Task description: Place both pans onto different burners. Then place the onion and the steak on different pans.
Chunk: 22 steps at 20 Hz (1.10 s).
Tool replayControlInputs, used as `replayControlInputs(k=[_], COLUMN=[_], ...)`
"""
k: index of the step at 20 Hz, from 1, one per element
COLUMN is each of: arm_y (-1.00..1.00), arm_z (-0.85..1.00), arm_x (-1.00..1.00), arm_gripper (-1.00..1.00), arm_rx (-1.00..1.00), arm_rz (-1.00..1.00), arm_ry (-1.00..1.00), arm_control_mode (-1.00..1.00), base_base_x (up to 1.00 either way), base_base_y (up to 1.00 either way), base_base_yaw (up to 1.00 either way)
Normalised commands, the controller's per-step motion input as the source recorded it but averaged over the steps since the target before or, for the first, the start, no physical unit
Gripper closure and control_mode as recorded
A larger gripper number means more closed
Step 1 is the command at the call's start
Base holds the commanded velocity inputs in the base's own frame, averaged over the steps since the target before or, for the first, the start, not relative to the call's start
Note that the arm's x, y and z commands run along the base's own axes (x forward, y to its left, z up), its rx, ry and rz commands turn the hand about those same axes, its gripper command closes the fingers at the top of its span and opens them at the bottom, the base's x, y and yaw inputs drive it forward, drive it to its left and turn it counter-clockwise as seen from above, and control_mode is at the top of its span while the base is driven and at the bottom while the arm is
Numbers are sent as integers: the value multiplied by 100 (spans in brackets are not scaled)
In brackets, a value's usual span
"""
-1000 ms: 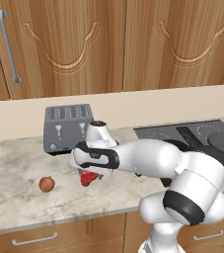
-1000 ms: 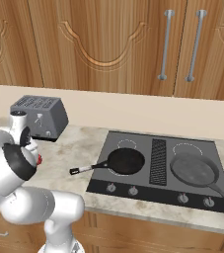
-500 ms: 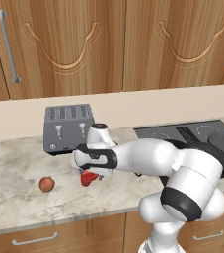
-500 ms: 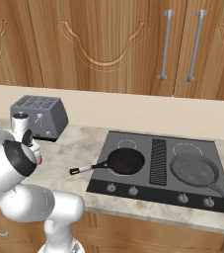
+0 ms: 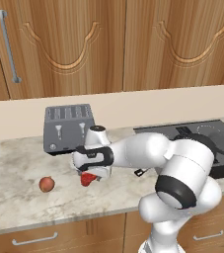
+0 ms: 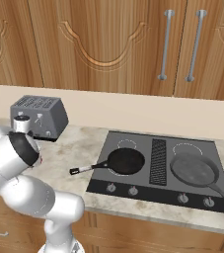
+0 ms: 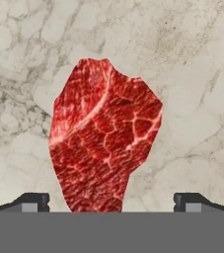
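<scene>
The steak (image 7: 103,138), a bright red marbled chunk, lies on the marble counter between my two fingertips (image 7: 32,201). My gripper (image 7: 111,202) is open, pointing down and straddling the steak close above it; the steak (image 5: 87,180) shows just beneath my gripper (image 5: 90,173). To its left rests the onion (image 5: 46,184), a small reddish-brown ball. The black pan (image 6: 126,160) sits on the front left burner, its handle pointing left. The wider grey pan (image 6: 194,169) sits on the front right burner. The two rear burners (image 6: 127,144) are bare.
A grey toaster (image 5: 68,127) stands against the back wall just behind my hand. The dark cooktop (image 6: 158,185) with its front knobs lies to the right. Wooden cabinets hang above. The counter's front edge runs close below the steak.
My hand has sunk a little toward the steak. The jaws have stayed wide apart. The onion, the steak and the pans have not moved.
</scene>
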Motion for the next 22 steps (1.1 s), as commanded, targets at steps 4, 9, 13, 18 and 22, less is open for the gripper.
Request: replayControlInputs(k=[4,9,13,18,22], arm_y=[11,0,0,1,3], arm_z=[-8,-5,-9,-22,-16], arm_x=[1,14,18,4,0], arm_gripper=[-100,-100,-100,-100,-100], arm_rx=[-1,0,0,-2,-2], arm_rz=[0,0,0,0,0], arm_ry=[-1,-3,-4,-5,-3], arm_control_mode=[-100,-100,-100,-100,-100], base_base_x=[0,0,0,0,0], base_base_y=[0,0,0,0,0], base_base_yaw=[0,0,0,0,0])
